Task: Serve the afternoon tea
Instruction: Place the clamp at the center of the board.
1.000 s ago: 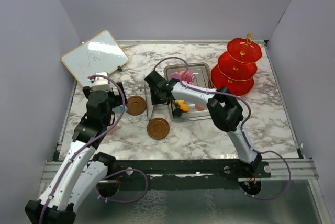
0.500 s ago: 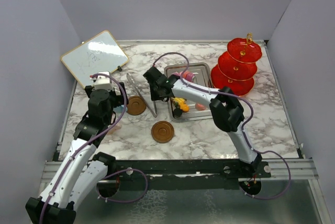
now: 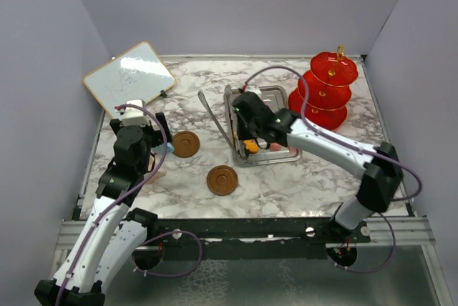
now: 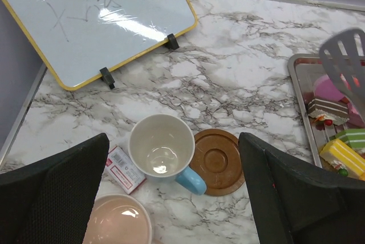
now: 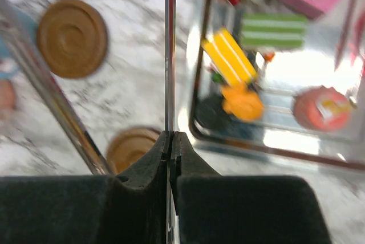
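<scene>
The right hand [image 5: 171,144] is pinched shut on one thin arm of the steel serving tongs [image 5: 169,50], above the left rim of the rectangular steel tray [image 3: 266,161]. It is probably there to move the tongs. The left hand [image 4: 174,190] hangs spread wide over the blue cup [image 4: 162,153], beside a round brown saucer [image 4: 219,161]. The left wrist and top views show the tongs' slotted head, and only the top view shows the red three-tier stand.
</scene>
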